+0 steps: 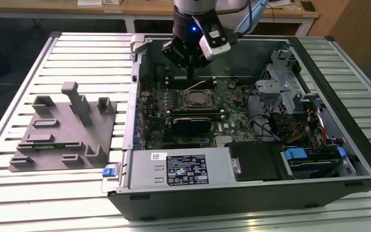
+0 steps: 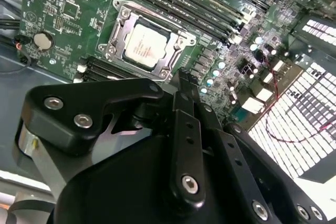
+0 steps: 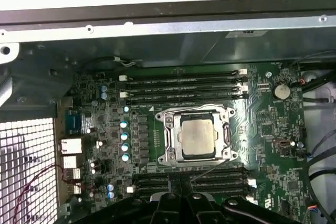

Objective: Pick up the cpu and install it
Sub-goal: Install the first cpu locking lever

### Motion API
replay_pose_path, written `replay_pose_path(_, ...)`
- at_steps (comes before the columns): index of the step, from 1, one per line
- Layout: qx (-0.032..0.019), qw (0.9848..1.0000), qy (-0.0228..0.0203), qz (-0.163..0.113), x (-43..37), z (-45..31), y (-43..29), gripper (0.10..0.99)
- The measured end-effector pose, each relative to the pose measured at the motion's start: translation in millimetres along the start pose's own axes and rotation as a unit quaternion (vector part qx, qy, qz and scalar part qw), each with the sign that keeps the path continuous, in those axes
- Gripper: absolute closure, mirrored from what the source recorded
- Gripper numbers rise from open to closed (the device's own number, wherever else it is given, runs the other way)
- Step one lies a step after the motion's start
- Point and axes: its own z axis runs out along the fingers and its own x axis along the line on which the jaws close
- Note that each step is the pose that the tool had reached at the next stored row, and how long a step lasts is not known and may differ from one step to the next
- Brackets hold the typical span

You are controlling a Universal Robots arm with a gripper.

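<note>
I read the small square silver-faced cpu [image 3: 197, 136] as already seated in its metal-framed socket [image 3: 169, 139] on the green motherboard [image 3: 273, 129], with my black gripper [image 1: 190, 72] hovering above it, fingers drawn together and empty. Risk (judgement only): if the chip sits slightly skewed, socket pins could bend.

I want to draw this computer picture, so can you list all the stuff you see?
cpu: one, pale silver, lying in the motherboard's socket
motherboard: one, green, inside the computer case
computer case: one, black and grey, lying open on the table
tray: one, grey, with upright blocks, on the exterior view's left
expansion card: one, black, below the socket in the exterior view
table: one, silver, slatted
gripper: one, black, above the motherboard near the cpu
</note>
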Motion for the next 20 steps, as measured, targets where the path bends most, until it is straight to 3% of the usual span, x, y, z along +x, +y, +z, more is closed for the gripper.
replay_pose_path(5,0.0001,1.0000,0.0000,0.000,-0.1,5.0,0.8,0.980)
replay_pose_path(10,0.0000,1.0000,0.0000,0.000,0.4,8.8,7.2,0.980)
replay_pose_path(20,0.0001,1.0000,0.0000,0.000,0.1,20.0,9.2,0.980)
